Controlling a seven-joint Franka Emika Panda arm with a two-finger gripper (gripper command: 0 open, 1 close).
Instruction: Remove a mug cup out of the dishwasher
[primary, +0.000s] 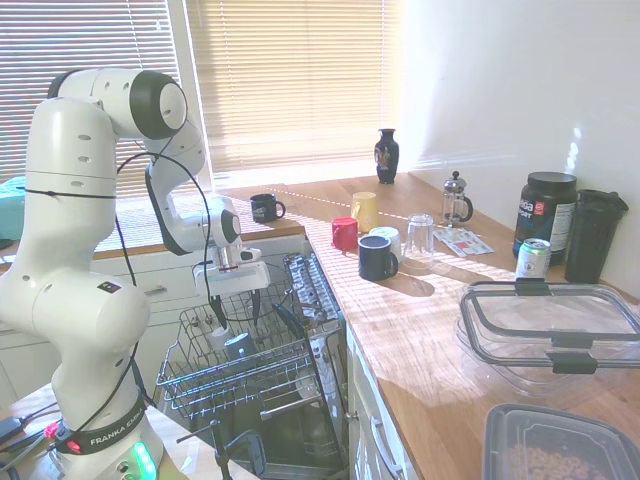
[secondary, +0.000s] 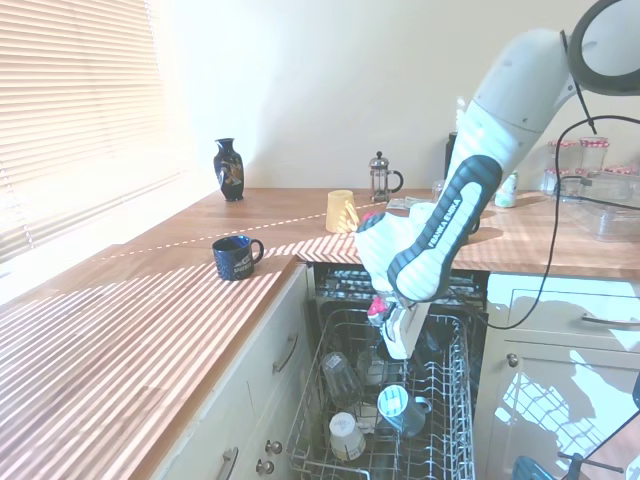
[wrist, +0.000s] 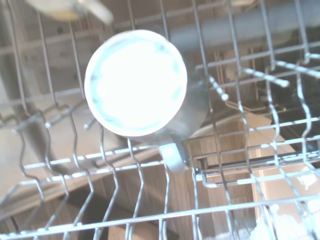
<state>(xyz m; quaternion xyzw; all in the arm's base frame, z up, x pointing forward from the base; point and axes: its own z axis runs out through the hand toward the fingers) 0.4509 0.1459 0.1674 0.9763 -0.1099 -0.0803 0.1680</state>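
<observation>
"FRANKA EMIKA" runs along the white robot arm (secondary: 440, 225). The big black tub (primary: 544, 215) at the counter's back edge carries white lettering, too small to read.

The mug cup (secondary: 402, 409), light blue with a pale round base (wrist: 135, 82) facing up, sits upside down among the tines of the dishwasher (primary: 262, 372), whose grey wire rack (secondary: 443, 392) is pulled out between white cabinet fronts.

Gripper (secondary: 397, 345) fingers hidden (behind its body)
</observation>
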